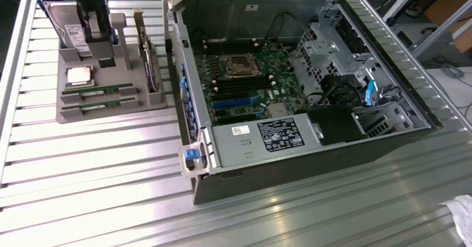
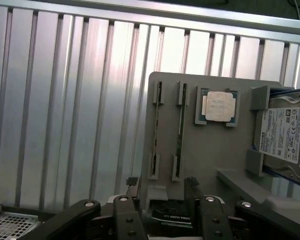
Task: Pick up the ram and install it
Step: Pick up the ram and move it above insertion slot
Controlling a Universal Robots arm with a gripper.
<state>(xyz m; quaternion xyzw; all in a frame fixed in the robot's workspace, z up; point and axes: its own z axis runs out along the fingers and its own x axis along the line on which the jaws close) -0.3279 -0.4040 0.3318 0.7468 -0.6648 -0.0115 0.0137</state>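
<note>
In the exterior view a grey holder (image 1: 151,100) lies on the table (image 1: 88,169) at nine o'clock from the open computer case (image 1: 295,164). The ram (image 1: 97,90) and a second ram (image 1: 97,104) stand on edge in its slots, probably so each offers a top edge to grasp. The CPU (image 1: 79,75) is just beside them. The pincer (image 1: 99,31) hangs over the holder's twelve o'clock end. In the wrist view the pincer (image 2: 162,187) is spread wide, holding and touching nothing, near one end of the ram (image 2: 180,130) and second ram (image 2: 156,122).
</note>
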